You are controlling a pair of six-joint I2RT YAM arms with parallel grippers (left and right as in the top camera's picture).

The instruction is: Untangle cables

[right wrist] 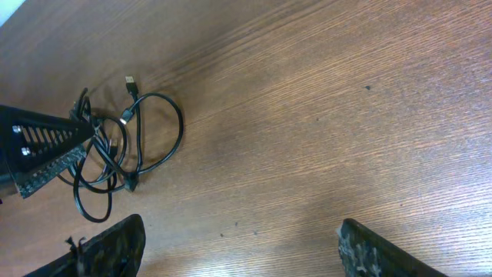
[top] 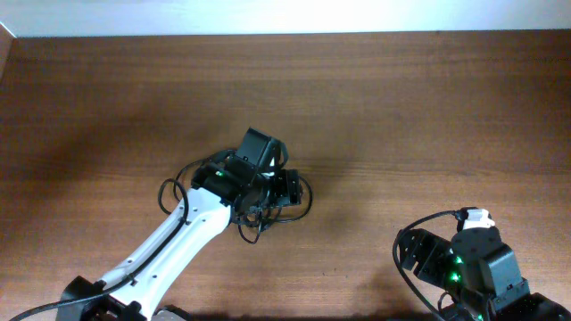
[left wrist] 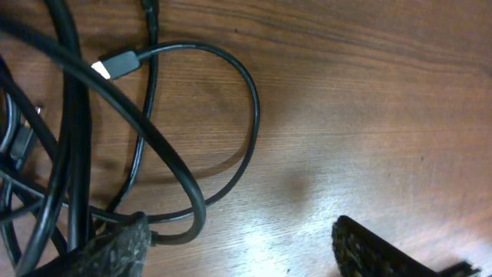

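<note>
A tangle of black cables (top: 254, 227) lies on the wooden table near its middle. My left gripper (top: 277, 189) hovers low over the tangle's right side and is open. In the left wrist view the cables (left wrist: 250, 100) loop across the left half, and one plug with a pale tip (left wrist: 115, 65) shows. The left gripper (left wrist: 246, 258) is open there; its left finger touches a cable loop and bare wood lies between the fingers. My right gripper (top: 417, 254) sits at the front right, far from the cables. In the right wrist view it (right wrist: 242, 246) is open and empty, with the tangle (right wrist: 115, 154) far off.
The wooden table (top: 401, 107) stretches to a pale wall at the back. My left arm (top: 169, 245) runs from the front left to the middle. The left gripper's black body (right wrist: 38, 150) shows by the tangle in the right wrist view.
</note>
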